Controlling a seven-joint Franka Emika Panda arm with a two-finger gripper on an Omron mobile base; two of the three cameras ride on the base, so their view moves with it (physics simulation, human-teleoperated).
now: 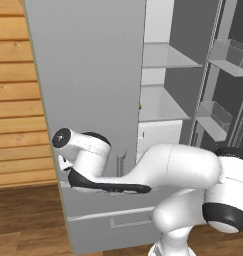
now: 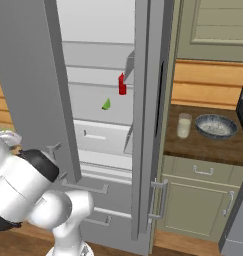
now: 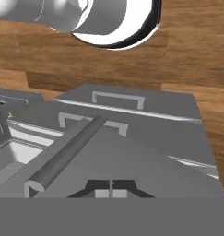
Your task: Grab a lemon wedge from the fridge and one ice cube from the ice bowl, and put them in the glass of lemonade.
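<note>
I have the fridge (image 2: 98, 75) in front of me with both doors swung open. From the right base camera I look between the doors at pale shelves, a white inner drawer and the two grey outer drawers below. The left base camera gives me mostly the flat front of the left door (image 1: 88, 100), plus the bins on the inside of the right door (image 1: 220, 90).

My arm (image 1: 178, 170) reaches low across the front of the fridge in the left base view. The right base camera takes in the dark counter (image 2: 203, 145) beside the fridge, which the left base camera lacks. On it sits the ice bowl (image 2: 216, 125), and just left of it, apart from it, the glass of lemonade (image 2: 184, 125).

On a fridge shelf stands a red bottle (image 2: 122, 84); lower and to its left lies the lemon wedge (image 2: 106, 104), near the bottle but not touching.

The hand camera looks along a grey bar handle (image 3: 67, 154) on a door, with drawer fronts beyond. At its bottom the pincer (image 3: 111, 190) has its tips pressed together, holding nothing.
</note>
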